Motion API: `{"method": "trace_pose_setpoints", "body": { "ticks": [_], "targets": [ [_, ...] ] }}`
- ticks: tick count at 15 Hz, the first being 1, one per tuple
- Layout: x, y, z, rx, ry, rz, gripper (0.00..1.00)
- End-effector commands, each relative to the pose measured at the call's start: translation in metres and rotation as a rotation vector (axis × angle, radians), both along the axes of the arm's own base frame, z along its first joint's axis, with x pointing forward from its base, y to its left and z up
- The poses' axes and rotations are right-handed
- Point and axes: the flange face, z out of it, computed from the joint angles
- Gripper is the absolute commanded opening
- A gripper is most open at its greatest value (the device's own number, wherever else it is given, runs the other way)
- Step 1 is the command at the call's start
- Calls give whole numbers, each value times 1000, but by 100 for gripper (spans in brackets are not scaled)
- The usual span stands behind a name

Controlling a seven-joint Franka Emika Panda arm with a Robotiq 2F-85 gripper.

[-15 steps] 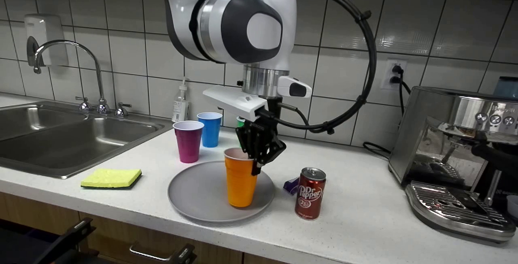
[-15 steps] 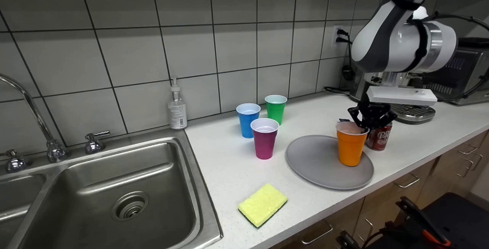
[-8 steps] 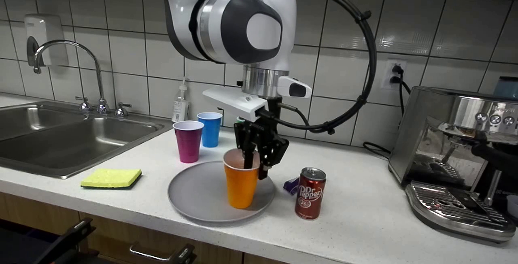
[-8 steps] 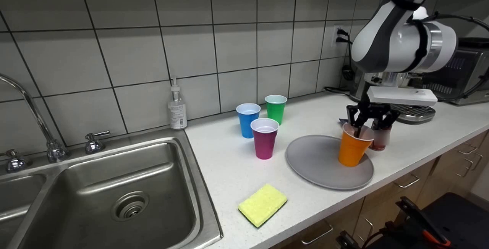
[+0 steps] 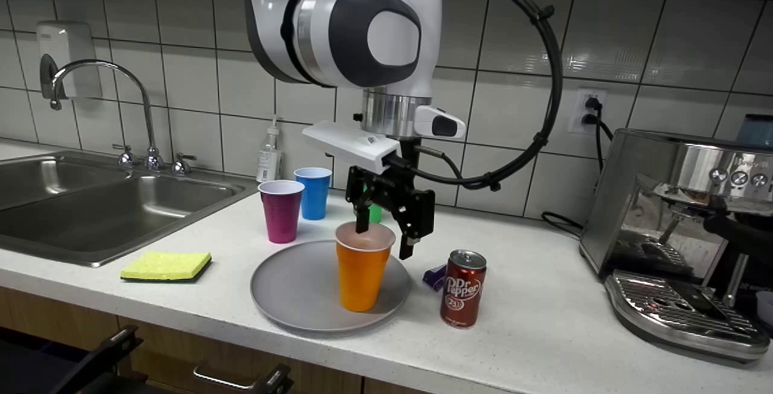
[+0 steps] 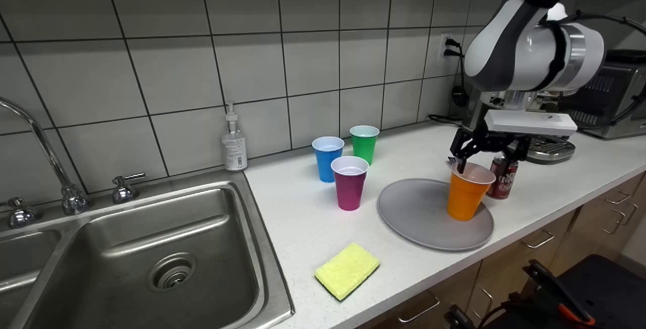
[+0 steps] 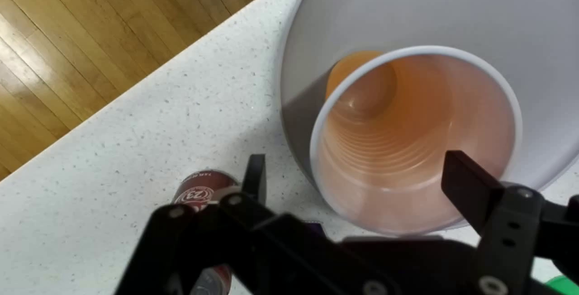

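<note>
Two gripper fingers stand apart, one over the orange cup. Its plate lies near the counter edge, apart from the soda can.

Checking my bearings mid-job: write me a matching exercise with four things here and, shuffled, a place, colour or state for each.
Things
1. Orange cup
2. Sponge
3. Can
4. Gripper

Place, colour or state
A. Dark red
B. Jaws open
C. Standing on the plate
D. Yellow on top

Right pairs: 1-C; 2-D; 3-A; 4-B
</note>
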Motion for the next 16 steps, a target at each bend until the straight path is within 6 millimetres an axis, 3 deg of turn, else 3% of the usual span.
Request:
{"method": "trace_pose_setpoints", "body": {
  "ticks": [1,6,16],
  "targets": [
    [3,2,21,11,-35,17,100],
    [22,3,37,17,-88,-19,100],
    [84,11,46,31,-164,-93,100]
  ]
}}
